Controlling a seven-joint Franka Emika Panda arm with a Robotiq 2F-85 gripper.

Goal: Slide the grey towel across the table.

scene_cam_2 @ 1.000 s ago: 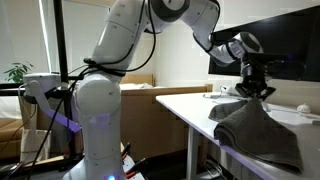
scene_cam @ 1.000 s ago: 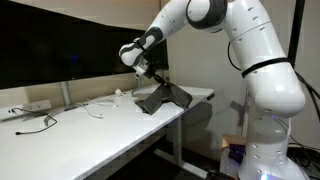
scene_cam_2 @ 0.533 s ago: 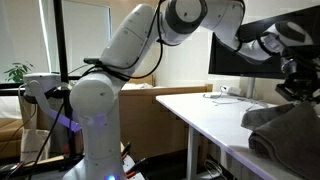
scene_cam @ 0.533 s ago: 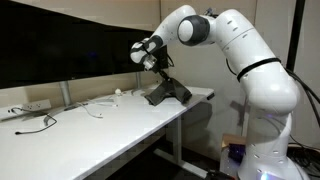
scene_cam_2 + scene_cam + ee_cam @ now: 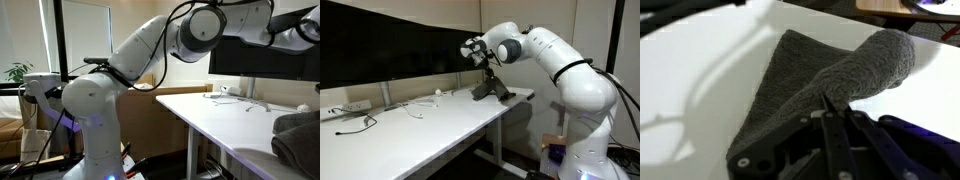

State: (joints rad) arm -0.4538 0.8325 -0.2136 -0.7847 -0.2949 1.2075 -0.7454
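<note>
The grey towel [image 5: 490,90] lies bunched near the far end of the white table [image 5: 430,125], pulled up into a peak. In the wrist view the towel [image 5: 810,75] spreads over the white surface with a raised fold. My gripper [image 5: 830,103] comes in from the bottom of that view, its jaws closed together and pinching the towel's fold. In an exterior view the gripper [image 5: 486,70] stands over the towel. In an exterior view only the towel's edge [image 5: 300,140] shows at the right border; the gripper itself is cut off there.
White cables [image 5: 415,105] and a black cable [image 5: 355,122] lie on the table's near part. A dark monitor [image 5: 390,50] stands on the table, along its back edge. A small white object [image 5: 438,92] sits near the towel. The table edge [image 5: 930,35] runs close past the towel.
The arm has swung further along the table and dragged the towel with it toward the far end. In the other exterior view the towel has slid to the right border.
</note>
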